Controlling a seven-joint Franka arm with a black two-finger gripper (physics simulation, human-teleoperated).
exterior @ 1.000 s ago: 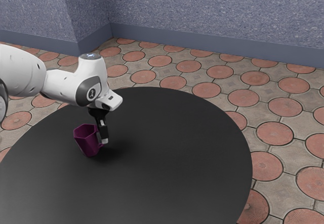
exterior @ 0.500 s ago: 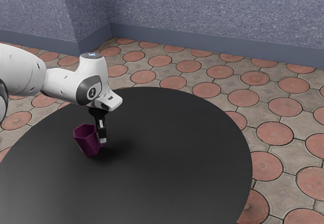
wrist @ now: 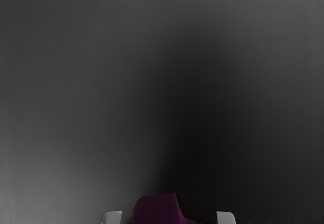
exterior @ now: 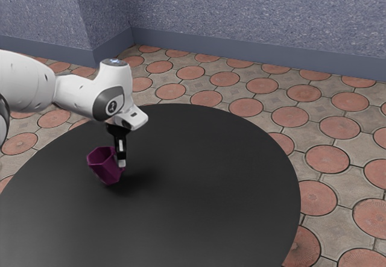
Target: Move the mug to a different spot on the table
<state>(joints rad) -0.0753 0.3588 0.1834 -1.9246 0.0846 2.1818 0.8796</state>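
We hold the mug [exterior: 104, 164] by its handle, our gripper [exterior: 120, 161] closed narrow on it. It hangs tilted, seemingly just clear of the table [exterior: 211, 176], toward the exterior view's left. Best we carry it slowly and low, then set it down level.

- You see a plain deep purple mug [exterior: 104, 163].
- Your tool [exterior: 120, 162] is black with pale tips, on a white arm [exterior: 72, 92] with a grey joint.
- The desk [exterior: 211, 182] is matte black.
- The floor [exterior: 289, 116] has terracotta discs set in grey-beige.
- The wall [exterior: 241, 8] is speckled blue-grey.
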